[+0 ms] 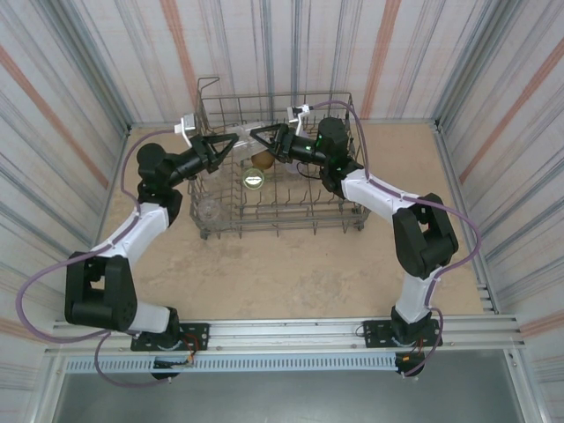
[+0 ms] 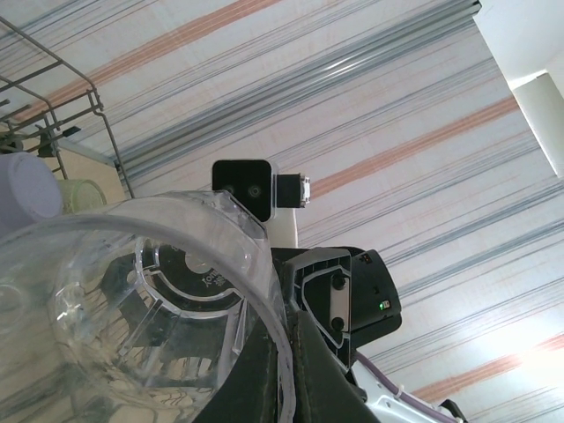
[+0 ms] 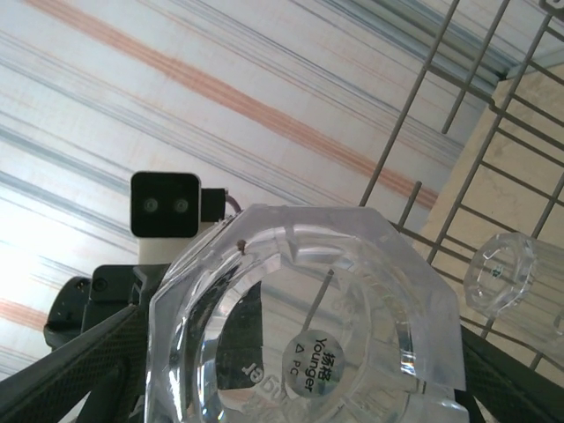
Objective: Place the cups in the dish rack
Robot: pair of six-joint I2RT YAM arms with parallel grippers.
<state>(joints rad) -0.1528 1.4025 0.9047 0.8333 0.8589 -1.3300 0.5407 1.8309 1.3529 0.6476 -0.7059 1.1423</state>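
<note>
Top view: left end effector (image 1: pixel 231 146) and right end effector (image 1: pixel 257 134) meeting over grey wire dish rack (image 1: pixel 282 217) on table (image 1: pixel 264 282). Left wrist view: left jaws pinching wall of clear plastic tumbler (image 2: pixel 132 300). Right wrist view: jaws straddling its octagonal base wide; contact not determinable.

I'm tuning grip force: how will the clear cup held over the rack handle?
The clear cup looks like thin hard plastic, so it is probably light and stiff. Its glossy wall may be slippery. The faceted base should curb rolling.
</note>
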